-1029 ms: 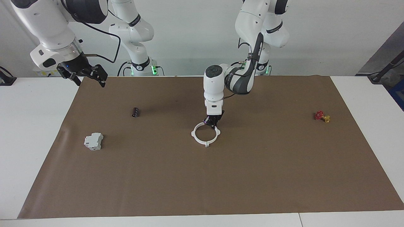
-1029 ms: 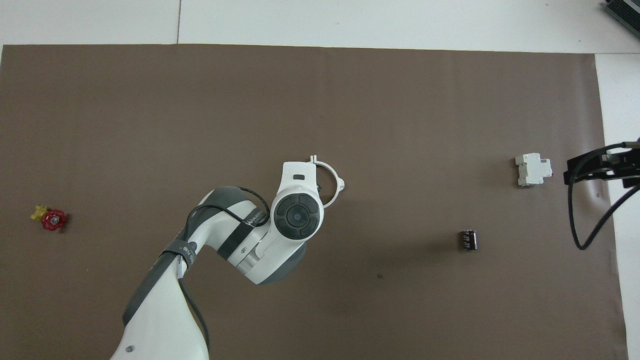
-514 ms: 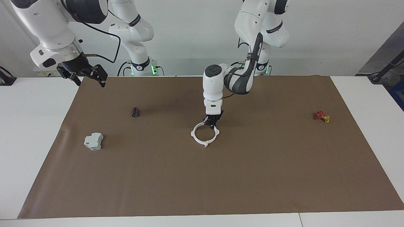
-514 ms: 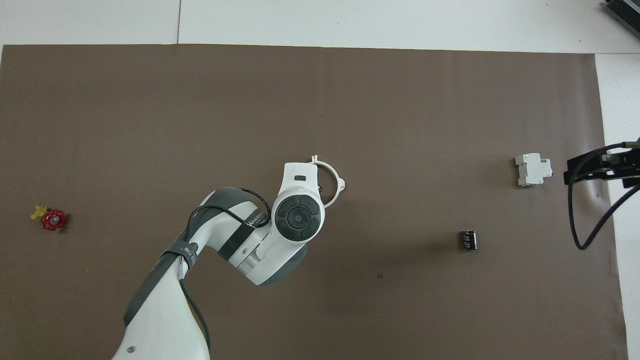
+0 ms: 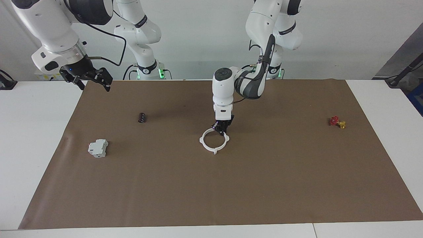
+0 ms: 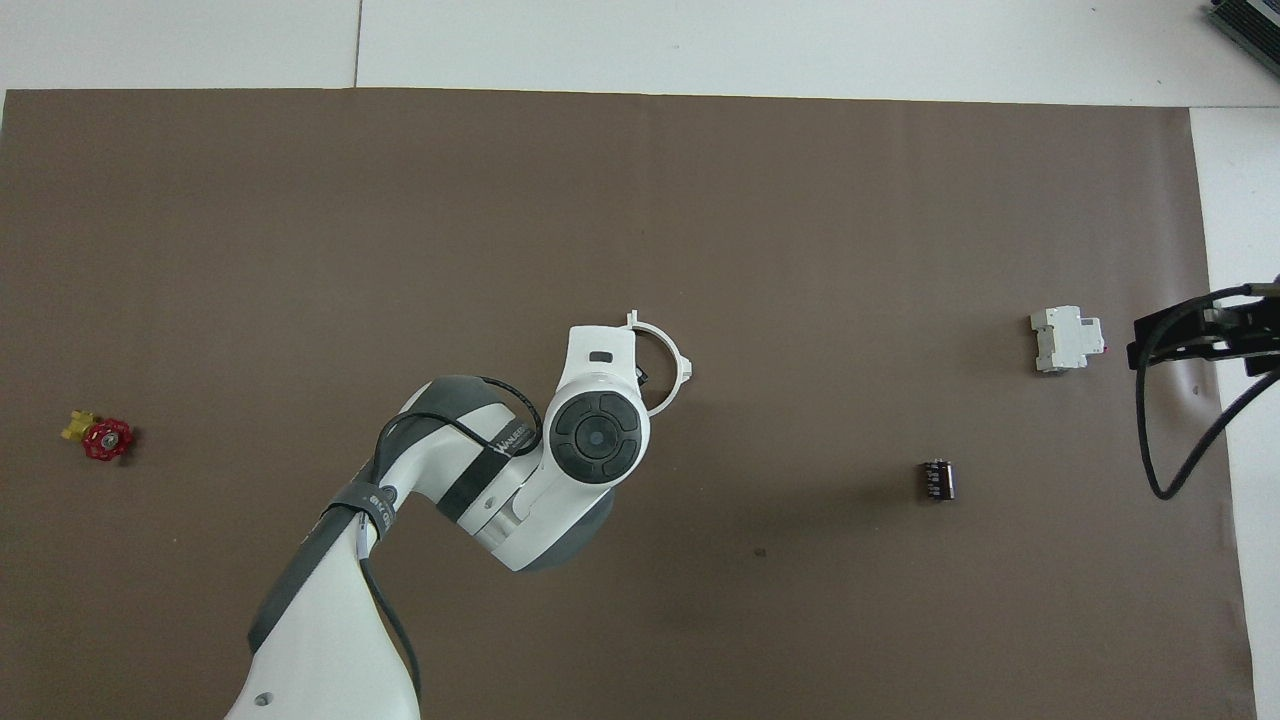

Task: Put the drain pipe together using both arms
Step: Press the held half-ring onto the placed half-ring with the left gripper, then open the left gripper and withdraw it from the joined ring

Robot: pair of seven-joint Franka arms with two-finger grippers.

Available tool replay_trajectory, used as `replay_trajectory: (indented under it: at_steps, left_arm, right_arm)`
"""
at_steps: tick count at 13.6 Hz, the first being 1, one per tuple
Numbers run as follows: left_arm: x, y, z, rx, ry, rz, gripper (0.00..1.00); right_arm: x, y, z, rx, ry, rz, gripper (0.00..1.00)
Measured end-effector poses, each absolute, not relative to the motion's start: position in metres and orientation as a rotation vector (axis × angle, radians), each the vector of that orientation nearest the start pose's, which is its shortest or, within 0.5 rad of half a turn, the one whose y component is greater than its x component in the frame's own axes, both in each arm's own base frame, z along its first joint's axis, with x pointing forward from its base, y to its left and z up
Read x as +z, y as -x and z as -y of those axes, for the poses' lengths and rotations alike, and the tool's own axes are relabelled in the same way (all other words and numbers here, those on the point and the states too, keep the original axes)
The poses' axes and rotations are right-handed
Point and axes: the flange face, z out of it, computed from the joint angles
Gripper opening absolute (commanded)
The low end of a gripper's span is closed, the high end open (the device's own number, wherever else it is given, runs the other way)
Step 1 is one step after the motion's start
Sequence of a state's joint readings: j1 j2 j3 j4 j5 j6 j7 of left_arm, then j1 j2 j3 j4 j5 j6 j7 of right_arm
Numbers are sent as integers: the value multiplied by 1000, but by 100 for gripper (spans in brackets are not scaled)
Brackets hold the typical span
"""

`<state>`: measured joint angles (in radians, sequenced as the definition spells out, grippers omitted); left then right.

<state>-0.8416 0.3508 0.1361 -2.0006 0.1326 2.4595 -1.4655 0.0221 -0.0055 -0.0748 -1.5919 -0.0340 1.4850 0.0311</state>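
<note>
The drain pipe [image 5: 214, 140] lies mid-mat as one closed white ring with small tabs on its rim. My left gripper [image 5: 222, 129] points straight down and is opening around the part of the rim nearest the robots. In the overhead view the left arm's wrist covers most of the ring, and only an arc of the drain pipe [image 6: 672, 352] shows. My right gripper [image 5: 93, 84] is open and empty. It waits in the air over the mat's edge at the right arm's end of the table, and it also shows in the overhead view [image 6: 1150, 340].
A pale grey boxy block [image 5: 98, 147] and a small black cylinder [image 5: 142, 117] lie on the brown mat [image 5: 211, 198] toward the right arm's end. A small red and yellow valve [image 5: 337, 122] lies toward the left arm's end.
My left gripper and the ring in it have shifted very slightly toward the right arm's end. The right arm has not moved.
</note>
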Motion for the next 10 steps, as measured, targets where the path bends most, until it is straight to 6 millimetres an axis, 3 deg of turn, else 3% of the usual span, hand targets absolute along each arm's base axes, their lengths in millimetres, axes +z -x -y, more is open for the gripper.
replay_trajectory:
  at_steps: [4, 6, 8, 10]
  left_arm:
    - [293, -466, 398, -244, 2965, 1006, 100]
    - [311, -471, 387, -233, 2956, 954, 100]
    - [356, -491, 347, -210, 2969, 816, 100]
    - [407, -509, 288, -173, 2989, 643, 100]
  right_arm:
    - [611, -542, 33, 161, 3167, -135, 100]
    - [611, -542, 33, 161, 3167, -135, 100]
    - [611, -542, 33, 161, 3167, -135, 100]
    - [611, -542, 33, 161, 3167, -135, 100]
